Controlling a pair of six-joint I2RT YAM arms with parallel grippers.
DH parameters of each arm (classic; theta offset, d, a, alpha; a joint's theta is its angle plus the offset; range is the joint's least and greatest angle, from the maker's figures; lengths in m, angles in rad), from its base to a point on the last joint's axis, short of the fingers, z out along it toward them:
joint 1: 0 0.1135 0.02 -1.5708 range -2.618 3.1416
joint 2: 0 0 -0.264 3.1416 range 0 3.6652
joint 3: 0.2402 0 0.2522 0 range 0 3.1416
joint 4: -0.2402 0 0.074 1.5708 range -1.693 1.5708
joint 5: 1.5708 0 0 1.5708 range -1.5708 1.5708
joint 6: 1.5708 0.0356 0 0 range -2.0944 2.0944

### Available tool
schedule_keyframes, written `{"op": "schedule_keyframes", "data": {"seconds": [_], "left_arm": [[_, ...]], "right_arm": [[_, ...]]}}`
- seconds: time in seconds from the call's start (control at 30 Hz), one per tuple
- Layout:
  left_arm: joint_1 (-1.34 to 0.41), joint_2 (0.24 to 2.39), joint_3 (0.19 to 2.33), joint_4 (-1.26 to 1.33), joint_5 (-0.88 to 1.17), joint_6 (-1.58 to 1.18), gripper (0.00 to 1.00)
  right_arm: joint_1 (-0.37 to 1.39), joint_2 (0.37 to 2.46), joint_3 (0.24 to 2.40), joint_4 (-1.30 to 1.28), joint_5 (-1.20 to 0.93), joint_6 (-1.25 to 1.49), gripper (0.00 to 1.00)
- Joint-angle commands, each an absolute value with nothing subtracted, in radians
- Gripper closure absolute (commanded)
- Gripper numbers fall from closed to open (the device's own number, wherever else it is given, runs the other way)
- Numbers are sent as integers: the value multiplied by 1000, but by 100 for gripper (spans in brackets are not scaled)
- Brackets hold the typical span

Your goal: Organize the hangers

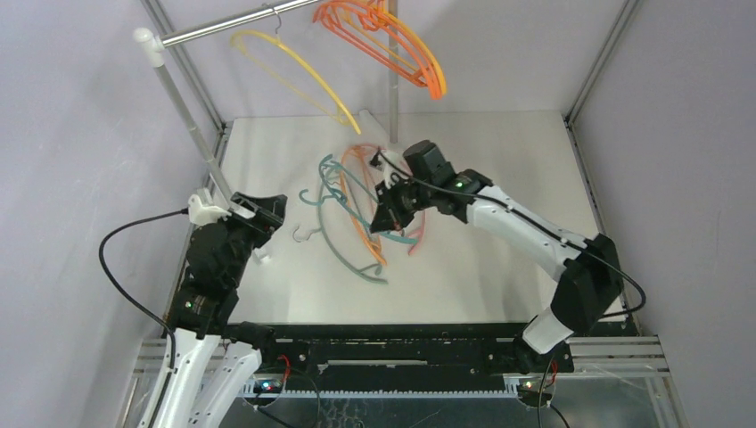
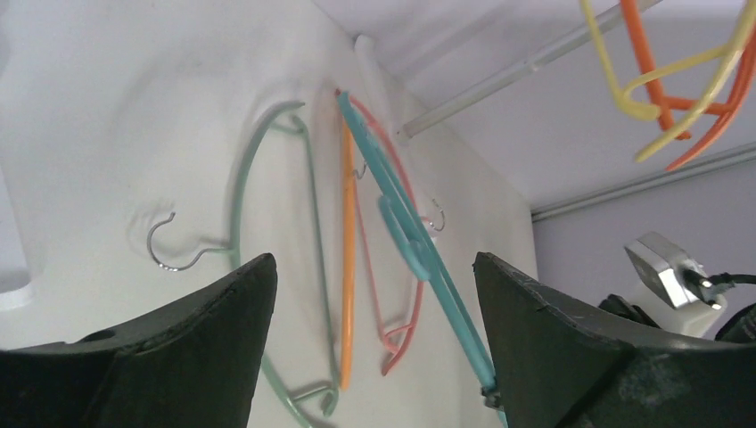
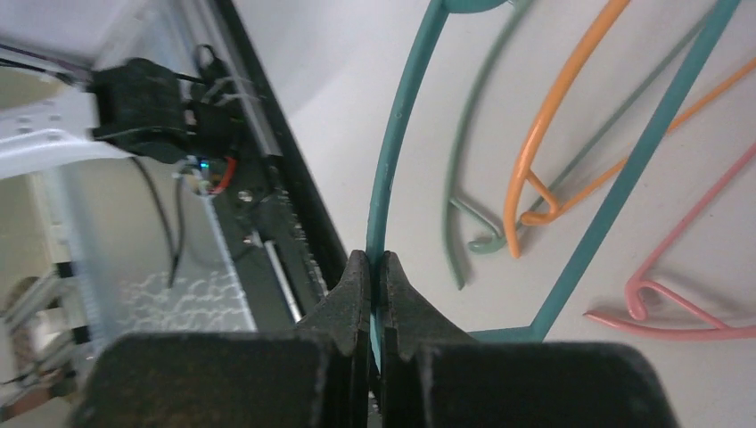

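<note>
My right gripper [image 1: 385,214] is shut on the rim of a teal hanger [image 1: 349,183], holding it tilted above the table; the wrist view shows its jaws [image 3: 375,267] pinching the teal bar [image 3: 397,134]. Beneath lie a pale green hanger [image 1: 343,254], an orange hanger [image 1: 364,227] and a pink hanger [image 1: 419,241]. A yellow hanger [image 1: 294,71] and several orange hangers [image 1: 401,49] hang on the silver rail [image 1: 232,27]. My left gripper [image 1: 267,207] is open and empty, left of the pile; through it [image 2: 374,267] I see the teal [image 2: 406,232], orange [image 2: 348,250] and pale green [image 2: 241,178] hangers.
The rail's slanted white post [image 1: 178,98] stands by my left arm, with its white foot [image 1: 207,209] beside the gripper. A second thin post [image 1: 392,80] rises at the back centre. A black frame [image 1: 401,334] runs along the table's near edge. Grey walls enclose the sides.
</note>
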State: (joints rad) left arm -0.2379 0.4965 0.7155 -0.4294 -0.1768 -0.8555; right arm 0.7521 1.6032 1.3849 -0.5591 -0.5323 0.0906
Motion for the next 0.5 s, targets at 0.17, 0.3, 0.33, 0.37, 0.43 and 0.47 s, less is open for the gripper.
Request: {"op": "schedule_keyframes", "data": {"seconds": [0.17,0.3,0.33,0.37,0.43,0.47], "left_arm": [[-232,592,834,-381,-214,-798,14],[-231,637,836,-342,-201,-815,15],[-232,649,836,-327,-194,-817,15],[-231,664,838,-313,-188,-818,15],[-231,697,847,-293,-181,-819,15],[-231,718,853,-284,-176,-820,15]], "right_arm": [[584,1437,1367,-596,-843,192,100],[514,1372,1328,-593,-914,224,100],[501,1358,1324,-597,-922,225,100],[490,1343,1321,-595,-930,231,100],[465,1327,1320,-593,-956,247,100],[455,1323,1320,-591,-966,252,100]]}}
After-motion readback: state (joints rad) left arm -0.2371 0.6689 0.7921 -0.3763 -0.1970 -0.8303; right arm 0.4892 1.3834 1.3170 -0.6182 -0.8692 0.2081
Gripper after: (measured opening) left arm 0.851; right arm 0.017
